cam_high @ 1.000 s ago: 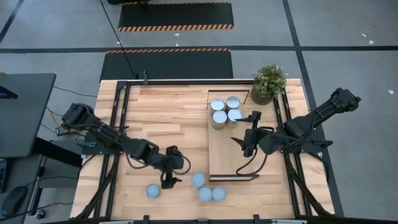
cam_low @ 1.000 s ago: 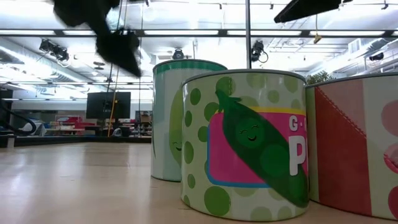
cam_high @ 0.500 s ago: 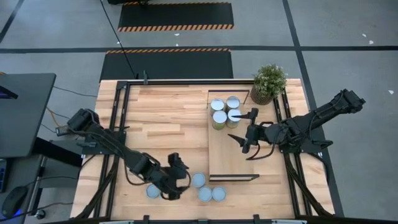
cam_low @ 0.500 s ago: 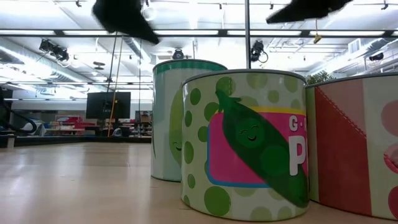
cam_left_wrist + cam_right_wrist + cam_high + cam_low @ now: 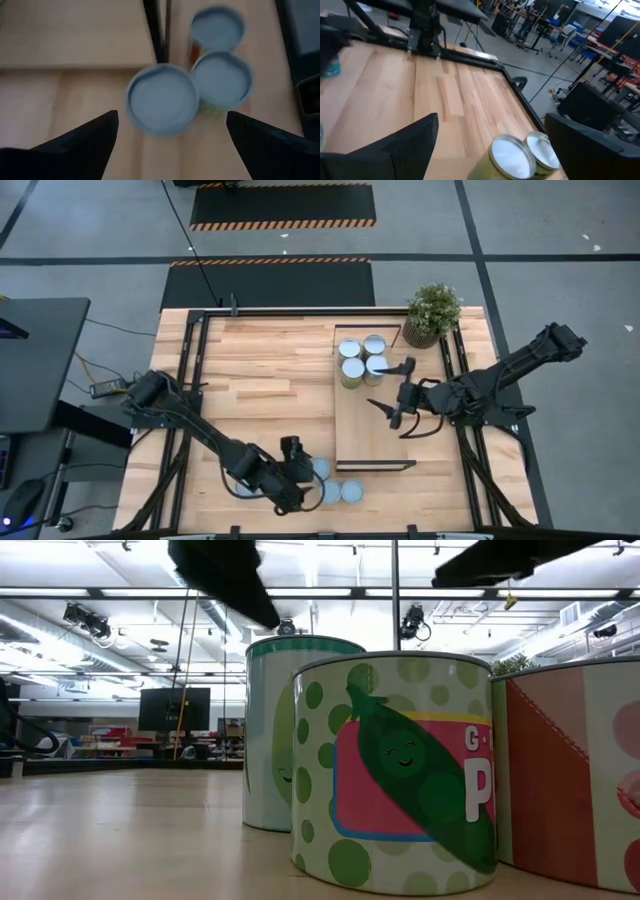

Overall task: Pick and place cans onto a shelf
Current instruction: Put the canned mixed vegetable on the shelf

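Note:
Three cans with pale tops stand close together near the table's front edge: one [image 5: 320, 468], [image 5: 162, 99] ahead of my left gripper and two [image 5: 341, 492] behind it. My left gripper [image 5: 297, 472], [image 5: 172, 137] hovers open just left of them, slanting down, its fingers wide apart and touching nothing. Several cans [image 5: 362, 356], [image 5: 512, 155] stand upright at the far end of the light-wood shelf [image 5: 370, 430]. My right gripper [image 5: 390, 384], [image 5: 490, 145] hangs open over the shelf's middle, beside those cans, holding nothing.
A potted plant [image 5: 432, 310] stands at the table's far right corner, behind the shelf. Dark frame rails [image 5: 190, 380] run along the table's left and right sides. In the low view the front cans [image 5: 395, 775] fill the near right. Bare planks lie at the far left.
My left gripper has swung toward the table's near edge and to the right, reaching the group of cans at the front, and has stayed open. My right gripper has sunk a little over the shelf and turned slightly, still open. No can has moved.

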